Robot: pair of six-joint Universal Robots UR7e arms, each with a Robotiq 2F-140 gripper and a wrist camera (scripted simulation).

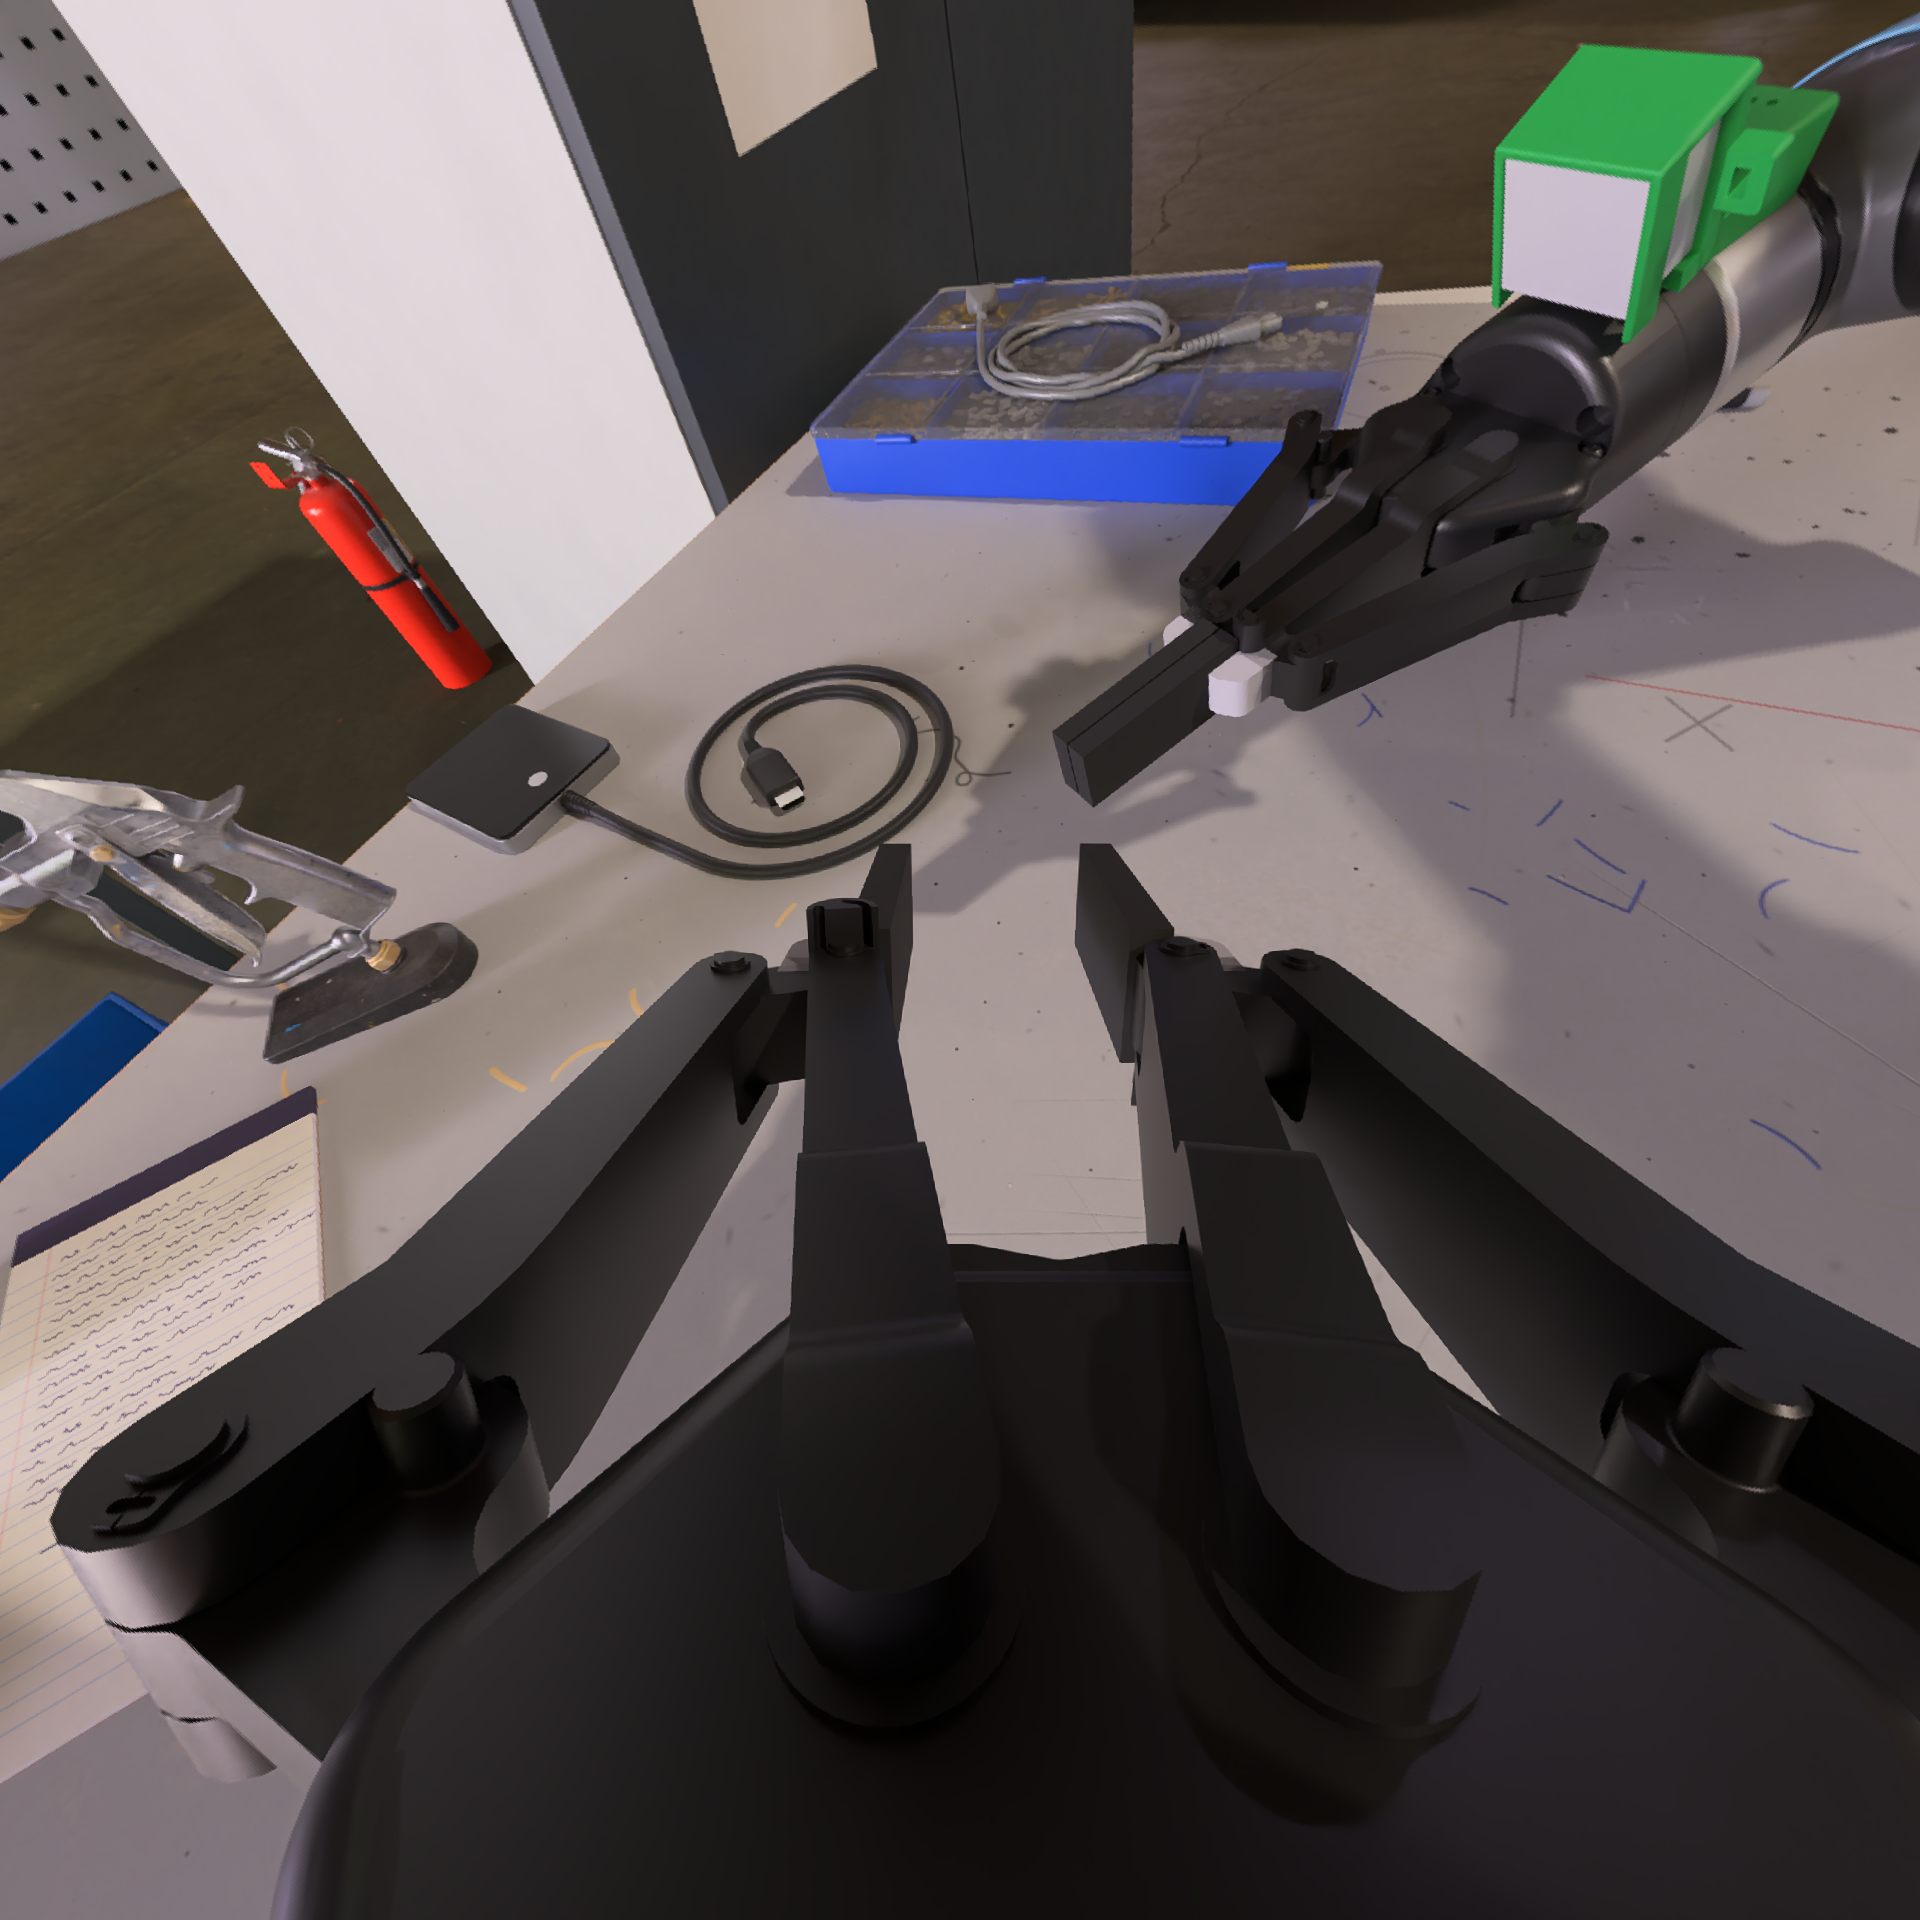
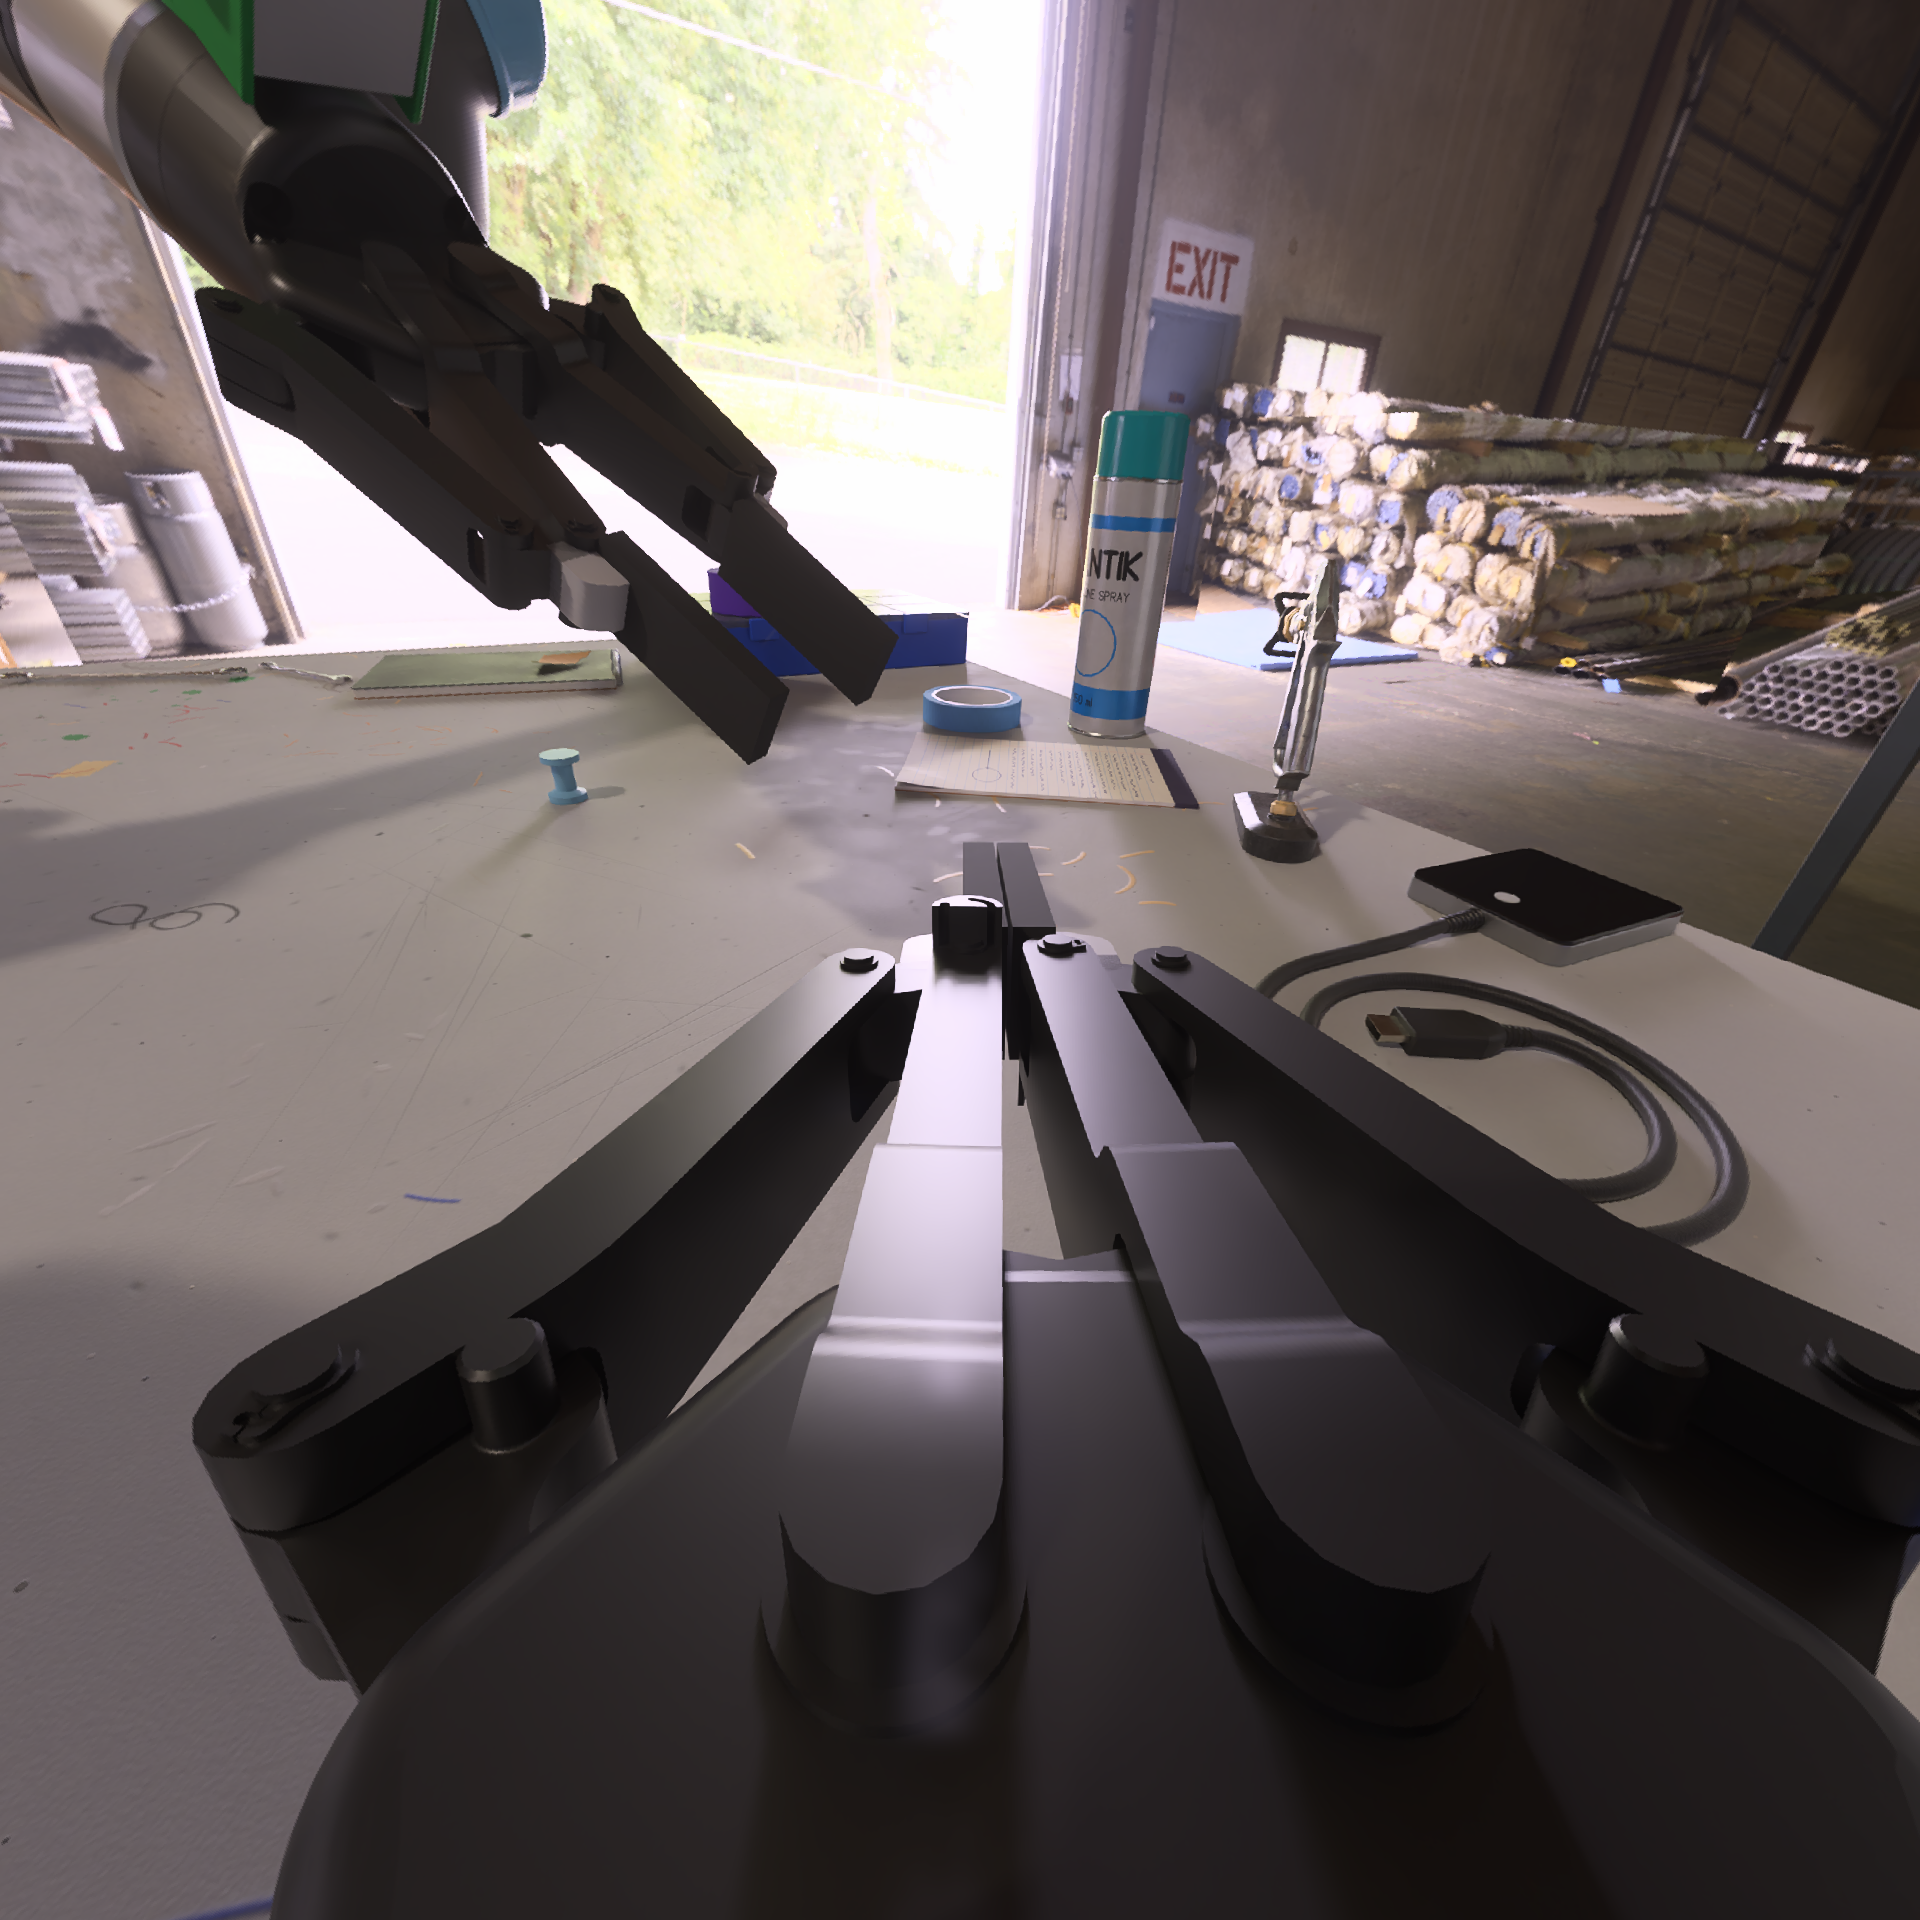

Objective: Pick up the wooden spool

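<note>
We are at the approach: nothing held. Our right gripper (image 2: 995,868) at frame centre has fingers pressed together; our left gripper (image 2: 821,691), upper left, has fingers parted and empty. Beyond, left of centre on the table (image 2: 312,1039), the wooden spool (image 2: 563,777) stands upright (pale blue, waisted). Next comes reaching it.
</note>
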